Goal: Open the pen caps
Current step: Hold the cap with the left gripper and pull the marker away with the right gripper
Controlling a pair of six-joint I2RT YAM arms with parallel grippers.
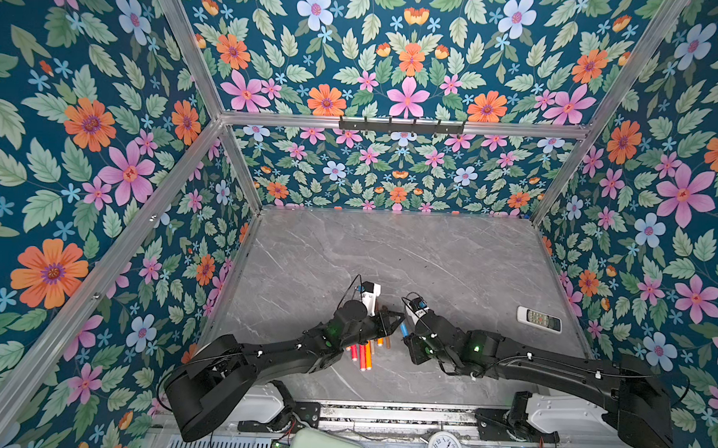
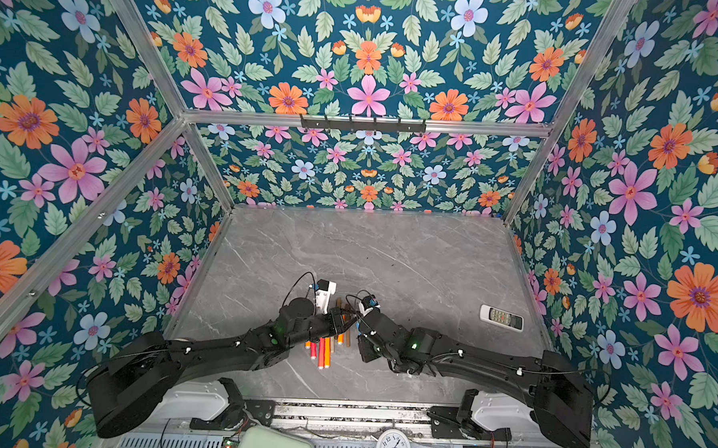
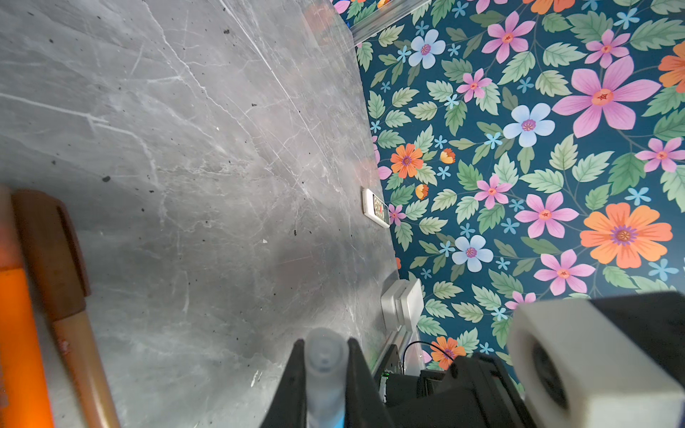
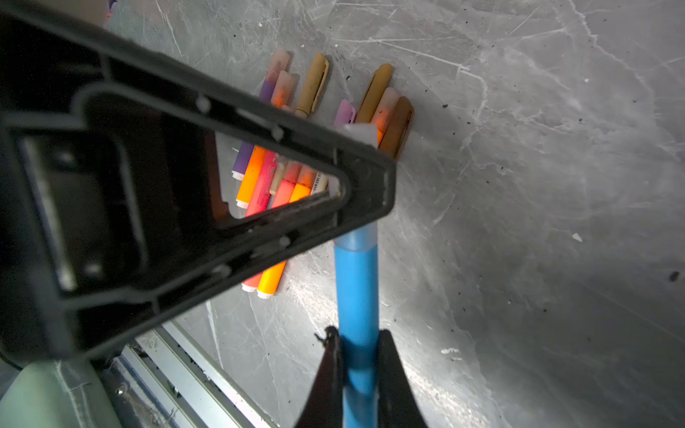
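In both top views, your arms meet above the spare pens (image 1: 366, 354): left gripper (image 1: 399, 317) and right gripper (image 1: 407, 338) stand tip to tip, the blue pen (image 1: 404, 330) bridging them.

Left wrist view: its jaws are clamped on the frosted cap (image 3: 326, 365).

Right wrist view: its jaws grip the barrel, whose long axis points straight at the left gripper. Your pull likely runs along that line.

The pen cap (image 3: 326, 365) looks frosted plastic, the tabletop (image 3: 185, 148) scuffed grey stone.
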